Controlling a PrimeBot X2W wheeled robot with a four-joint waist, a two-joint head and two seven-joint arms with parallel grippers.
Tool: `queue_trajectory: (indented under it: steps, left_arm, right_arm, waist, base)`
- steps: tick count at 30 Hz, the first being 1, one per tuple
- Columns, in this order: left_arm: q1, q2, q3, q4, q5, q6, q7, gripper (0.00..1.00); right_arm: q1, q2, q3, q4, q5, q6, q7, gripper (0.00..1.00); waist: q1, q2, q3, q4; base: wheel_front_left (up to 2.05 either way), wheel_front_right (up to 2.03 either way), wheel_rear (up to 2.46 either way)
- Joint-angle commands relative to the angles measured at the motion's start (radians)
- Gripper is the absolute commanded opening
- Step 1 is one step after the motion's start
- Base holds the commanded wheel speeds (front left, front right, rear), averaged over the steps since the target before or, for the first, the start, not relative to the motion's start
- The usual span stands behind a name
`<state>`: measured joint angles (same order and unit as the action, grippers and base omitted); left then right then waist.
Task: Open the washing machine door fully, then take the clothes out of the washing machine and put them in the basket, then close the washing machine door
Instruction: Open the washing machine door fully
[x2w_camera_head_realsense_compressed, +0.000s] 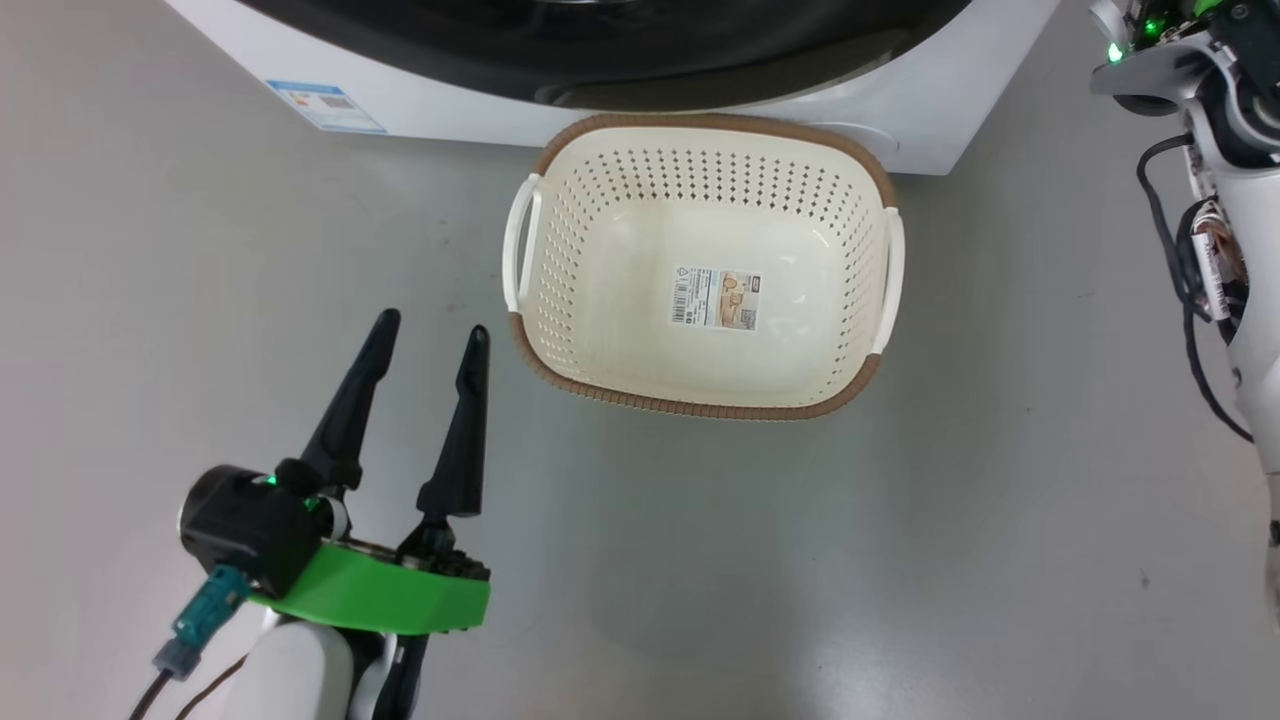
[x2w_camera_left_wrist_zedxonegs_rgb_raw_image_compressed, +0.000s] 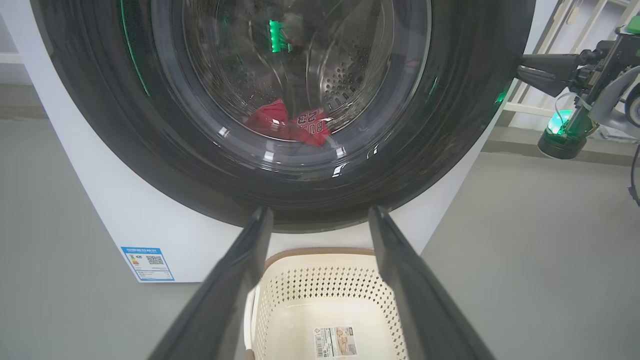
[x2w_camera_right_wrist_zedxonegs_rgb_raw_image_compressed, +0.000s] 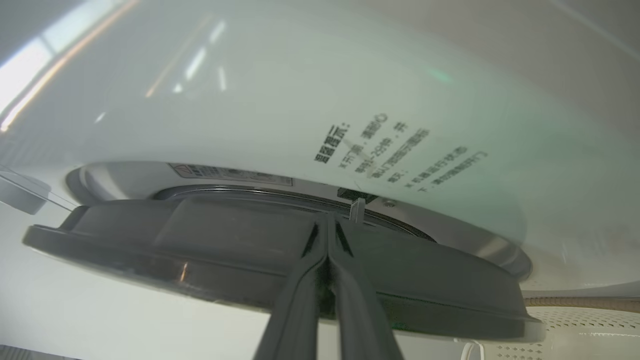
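Head view: left tool (x2w_camera_head_realsense_compressed: 433, 327), fingers apart and empty, hangs over the floor (x2w_camera_head_realsense_compressed: 150, 300) to the left of the basket (x2w_camera_head_realsense_compressed: 700, 408). The basket stands just before the washing machine (x2w_camera_head_realsense_compressed: 450, 100).

Left wrist view: the washing machine door (x2w_camera_left_wrist_zedxonegs_rgb_raw_image_compressed: 125, 130) covers the opening. The clothes (x2w_camera_left_wrist_zedxonegs_rgb_raw_image_compressed: 292, 125) lie low behind its glass. The right tool (x2w_camera_left_wrist_zedxonegs_rgb_raw_image_compressed: 522, 72) is at the door's right edge, so that arm is the nearer one.

Right wrist view: right tool (x2w_camera_right_wrist_zedxonegs_rgb_raw_image_compressed: 327, 220), fingers pressed together and holding nothing, has its tips at the seam under the door rim (x2w_camera_right_wrist_zedxonegs_rgb_raw_image_compressed: 200, 240). Judgement: the opening pull depends on the tips hooking behind that rim. Whether the door will clear the basket as it swings, I cannot tell.
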<state>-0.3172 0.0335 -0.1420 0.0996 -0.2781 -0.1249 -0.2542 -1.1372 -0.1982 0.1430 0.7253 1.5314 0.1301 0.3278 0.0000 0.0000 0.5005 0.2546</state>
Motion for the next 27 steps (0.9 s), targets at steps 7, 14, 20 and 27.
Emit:
queue_trajectory:
  steps: [7, 14, 20, 27]
  left_arm:
    - [-0.022, 0.017, 0.001, -0.006, -0.013, -0.006, -0.008, 1.00]
    - [-0.033, 0.017, -0.010, -0.001, -0.007, -0.006, -0.008, 1.00]
    - [-0.042, 0.017, -0.011, 0.006, 0.002, -0.006, -0.008, 1.00]
    - [-0.051, 0.017, -0.014, 0.013, 0.013, -0.006, -0.008, 1.00]
  right_arm:
    - [-0.061, 0.000, -0.006, -0.001, 0.029, 0.001, 0.035, 0.00]
    - [-0.075, -0.009, 0.005, 0.008, 0.035, 0.001, 0.081, 0.00]
    - [-0.062, -0.004, 0.008, 0.000, 0.050, 0.001, 0.123, 0.00]
    - [-0.028, -0.004, 0.014, -0.030, 0.062, 0.001, 0.172, 0.00]
  waist:
    - [0.0000, 0.0000, 0.012, 0.023]
    - [0.0000, 0.0000, 0.021, 0.033]
    - [0.0000, 0.0000, 0.015, 0.032]
    - [0.0000, 0.0000, -0.011, 0.024]
  base:
    - [0.00, 0.00, 0.00]
    - [0.00, 0.00, 0.00]
    - [0.00, 0.00, 0.00]
    - [0.00, 0.00, 0.00]
